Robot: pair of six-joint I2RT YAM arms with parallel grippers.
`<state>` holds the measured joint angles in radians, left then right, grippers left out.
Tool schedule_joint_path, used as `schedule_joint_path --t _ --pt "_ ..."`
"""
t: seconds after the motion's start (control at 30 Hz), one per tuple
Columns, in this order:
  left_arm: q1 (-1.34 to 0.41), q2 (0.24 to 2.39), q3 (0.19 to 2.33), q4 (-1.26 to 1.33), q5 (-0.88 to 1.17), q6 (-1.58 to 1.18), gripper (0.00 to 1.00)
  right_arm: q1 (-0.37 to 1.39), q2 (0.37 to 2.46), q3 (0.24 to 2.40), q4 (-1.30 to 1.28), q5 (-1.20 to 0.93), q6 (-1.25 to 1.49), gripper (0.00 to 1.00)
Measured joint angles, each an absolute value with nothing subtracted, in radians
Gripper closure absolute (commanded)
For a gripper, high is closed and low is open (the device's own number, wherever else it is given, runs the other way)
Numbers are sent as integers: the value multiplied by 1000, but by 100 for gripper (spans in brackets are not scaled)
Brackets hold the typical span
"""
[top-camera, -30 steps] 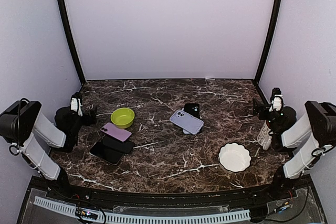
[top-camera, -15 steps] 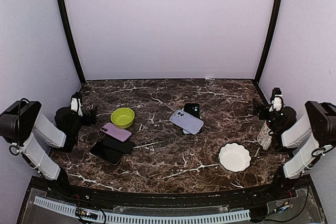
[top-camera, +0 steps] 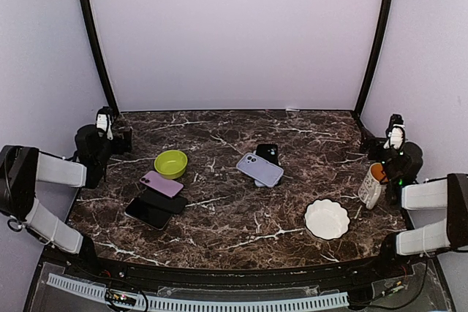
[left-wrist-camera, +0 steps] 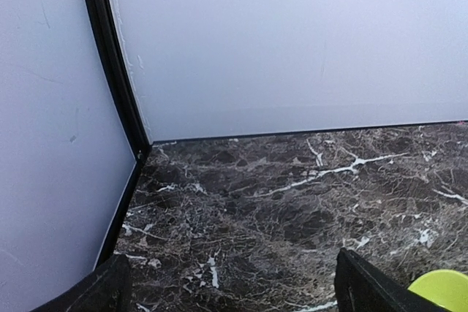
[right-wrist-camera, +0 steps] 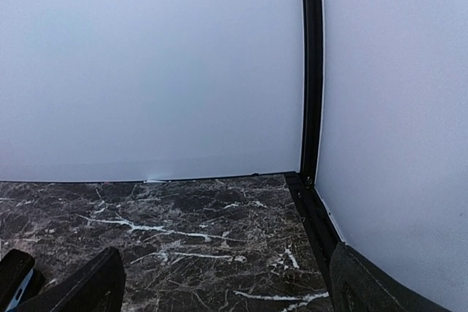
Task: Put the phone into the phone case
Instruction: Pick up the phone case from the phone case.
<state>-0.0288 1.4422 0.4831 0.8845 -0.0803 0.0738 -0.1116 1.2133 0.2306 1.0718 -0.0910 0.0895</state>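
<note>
A lavender phone (top-camera: 259, 169) lies back-up at the table's middle, partly over a black phone or case (top-camera: 268, 153). At the left a pink phone or case (top-camera: 161, 183) overlaps two black flat pieces (top-camera: 152, 210); I cannot tell which are cases. My left gripper (top-camera: 121, 139) is open and empty at the far left, apart from them; its wrist view (left-wrist-camera: 230, 286) shows only bare marble between the fingers (left-wrist-camera: 369, 290). My right gripper (top-camera: 371, 145) is open and empty at the far right (right-wrist-camera: 223, 286). A black phone edge (right-wrist-camera: 13, 275) shows at that view's lower left.
A lime bowl (top-camera: 170, 163) sits just behind the pink piece and shows in the left wrist view (left-wrist-camera: 442, 290). A white scalloped dish (top-camera: 326, 218) lies front right. A white mug with an orange inside (top-camera: 372, 184) stands beside the right arm. Walls and black posts enclose the table.
Both arms have risen a little. The right arm now stands clear of the mug, whose orange inside shows. The phones and cases have not moved.
</note>
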Motion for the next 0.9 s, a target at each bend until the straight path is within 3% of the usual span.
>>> schedule_joint_path --t 0.1,0.2,0.33,0.47,0.7,0.9 --pt "-37 1354 528 767 -78 30 2 -112 1119 312 926 -87 115 2" --pt "-40 1252 580 649 -51 -34 3 -112 1051 466 726 -114 151 9" --pt "-51 1088 620 492 -40 -160 12 -111 1028 733 417 -229 221 19" --pt "-65 988 621 347 -12 -274 17 -73 1017 852 201 -277 273 24" --pt "-121 1058 674 83 130 -314 19 252 1062 946 -171 -120 335 30" --pt "-160 1080 704 24 184 -295 23 592 1332 1139 -410 155 368 30"
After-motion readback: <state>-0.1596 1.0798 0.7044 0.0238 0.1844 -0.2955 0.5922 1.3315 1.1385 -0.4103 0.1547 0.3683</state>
